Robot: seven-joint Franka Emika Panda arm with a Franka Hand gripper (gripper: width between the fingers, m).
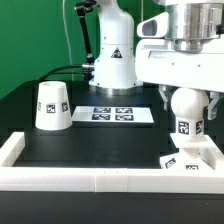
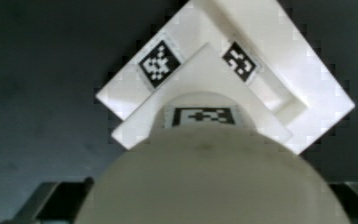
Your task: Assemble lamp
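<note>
The shade point(image 1: 51, 105) stands upright on the table point(image 1: 90, 145), well off to the gripper's side, toward the exterior view's left and out of its reach for now. Nearer, but also off to that side and farther back, lies the marker board point(image 1: 118, 115), flat on the table.

The gripper point(image 1: 186, 98) hangs over the exterior view's right end of the table, clamped on the bulb point(image 1: 185, 116). The ball head sits between the jaws and the tagged stem points straight down. In the wrist view the bulb point(image 2: 202, 172) fills the foreground, and the dark fingers point(image 2: 55, 203) show just at its flanks, set wide apart around it.

The base point(image 1: 192, 156) is what the next move depends on. It lies flat directly beneath the gripper, close in the corner of the white rail point(image 1: 100, 180) that edges the table. The bulb's long axis is upright and seems to run down onto the base's middle. The wrist view agrees: the base point(image 2: 220, 65) shows beyond the bulb as a square seen corner-on, its centre partly hidden behind the stem end. Whether the stem tip touches the base or stops just above it, I cannot tell.

I judge the step in hand to be seating the bulb in the base. That would call for a turn about this axis to screw it in, with little or no sideways correction.
</note>
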